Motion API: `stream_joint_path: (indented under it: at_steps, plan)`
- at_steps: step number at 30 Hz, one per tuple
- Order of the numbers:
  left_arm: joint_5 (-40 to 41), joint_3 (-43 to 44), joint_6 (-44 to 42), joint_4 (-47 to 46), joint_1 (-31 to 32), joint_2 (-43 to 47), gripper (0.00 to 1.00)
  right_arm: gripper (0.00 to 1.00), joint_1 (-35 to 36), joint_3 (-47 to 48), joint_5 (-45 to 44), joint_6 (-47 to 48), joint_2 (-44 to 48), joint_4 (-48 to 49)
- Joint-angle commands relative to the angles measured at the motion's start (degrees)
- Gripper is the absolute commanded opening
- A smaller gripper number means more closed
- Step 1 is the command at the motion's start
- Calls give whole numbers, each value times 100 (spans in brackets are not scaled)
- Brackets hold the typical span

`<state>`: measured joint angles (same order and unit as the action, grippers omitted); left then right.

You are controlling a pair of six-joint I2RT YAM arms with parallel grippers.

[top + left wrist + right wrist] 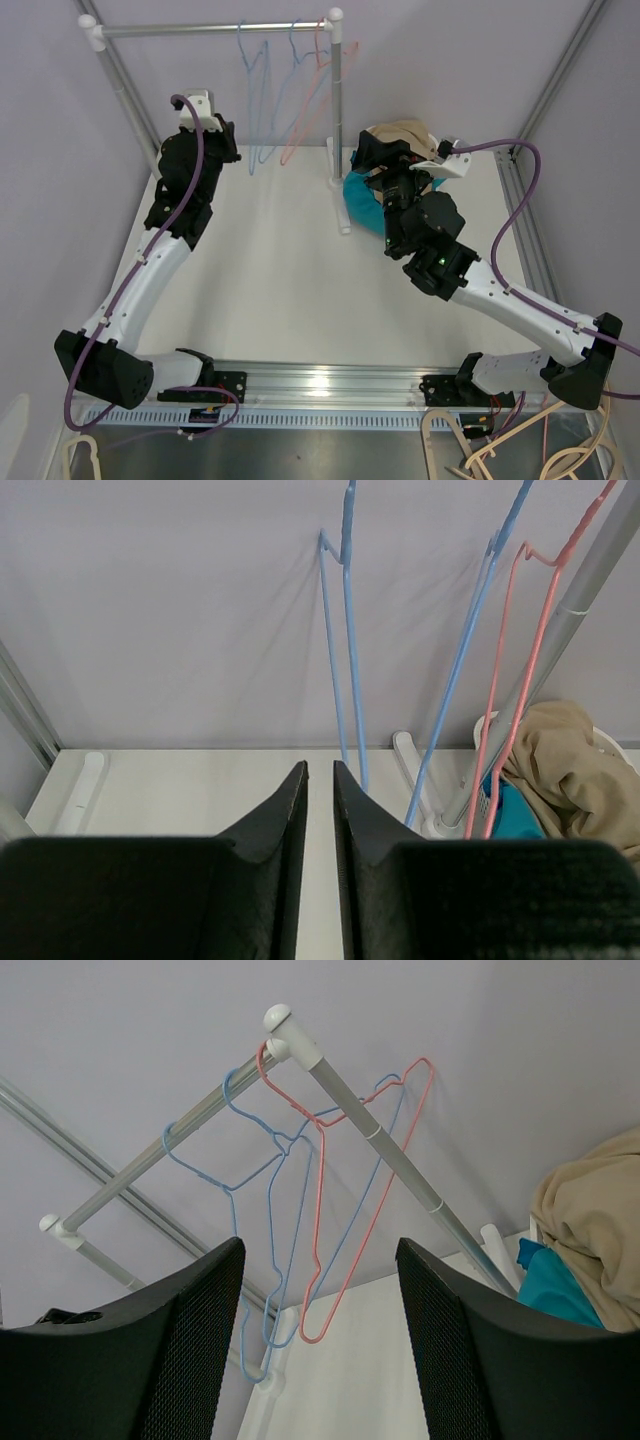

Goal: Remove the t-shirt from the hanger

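No hanger in view carries a garment. Two blue wire hangers (258, 110) and a pink hanger (315, 85) hang bare on the rack's rod (210, 30). A beige t-shirt (400, 132) lies crumpled in a white basket (360, 200) right of the rack post, also in the left wrist view (565, 760) and the right wrist view (590, 1220). My left gripper (226, 140) (320, 770) is shut and empty, left of the hangers. My right gripper (368, 152) (320, 1245) is open and empty beside the basket, facing the pink hanger (350, 1190).
The rack's upright post (337, 100) stands between the hangers and the basket, its white foot (340, 200) on the table. Metal frame rails run along both table sides. Several pale wooden hangers (520, 450) lie below the near edge at bottom right.
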<state>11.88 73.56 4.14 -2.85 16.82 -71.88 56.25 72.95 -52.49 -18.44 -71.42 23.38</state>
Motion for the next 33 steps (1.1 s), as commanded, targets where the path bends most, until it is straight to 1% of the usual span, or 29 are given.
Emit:
stream_joint_path:
  at_steps: [1,3,5,6,7,9,10,12,13,14,15,16,17,18,19,21,22,23,24,26,27,29,31,32,33]
  plan:
    - [52,80,78,-198,-82,104,18,67,-17,-17,-200,-204,163,71]
    - [8,62,104,-198,-91,121,18,67,-17,-9,-209,-213,172,53]
    - [16,53,122,-216,-91,165,23,67,-26,-17,-209,-222,181,27]
    - [34,36,122,-224,-91,191,29,67,-18,-17,-209,-230,172,18]
    - [51,1,113,-233,-100,235,37,67,-26,-17,-209,-213,163,-8]
    - [78,-26,9,-251,-100,375,46,67,-26,-9,-200,-178,172,-43]
    - [191,-8,-27,-225,-91,411,58,68,-26,0,-209,-126,172,-113]
    - [384,53,-89,-41,-91,551,73,69,-17,26,-235,-64,181,-219]
    - [542,79,-89,91,-100,604,90,74,-17,35,-305,-11,190,-350]
    - [587,140,-54,240,-91,657,97,78,-17,35,-349,15,198,-430]
    - [605,315,59,772,-100,692,99,81,-17,44,-384,50,198,-509]
    - [622,369,139,995,-91,814,100,88,-17,35,-463,103,224,-666]
    - [666,413,253,1197,-91,894,100,93,-26,44,-507,208,251,-772]
    - [701,414,506,1513,-91,990,100,97,-26,44,-551,270,269,-878]
    - [745,379,630,1629,-91,1226,99,100,-18,53,-604,323,295,-1122]
    - [676,186,937,1796,-82,1526,99,99,-17,27,-893,376,409,-1370]
    - [719,-67,1070,1927,-82,1849,100,100,-17,0,-1034,393,444,-1597]
    - [450,-183,1062,1981,-74,2027,100,99,-17,-17,-1392,350,497,-1756]
    - [351,-271,967,2016,-47,2185,99,99,-26,-9,-1561,193,506,-1958]
    - [394,-552,1044,2332,-21,2623,99,100,-44,26,-1799,43,541,-2738]
    - [507,-632,1149,2429,-21,2783,100,99,-53,70,-1913,-193,559,-3334]
    - [526,-1043,1273,2613,-21,3090,100,100,-61,71,-1923,-475,559,-3899]
    - [377,-1326,1545,2737,-21,3521,100,99,-61,-17,-1809,-932,603,-4653]
    - [307,-1527,1781,2894,-21,3636,99,100,-53,-87,-1748,-1038,620,-4806]
    - [71,-1668,1887,2948,-21,3828,99,100,-53,-297,-1678,-1248,672,-5034]
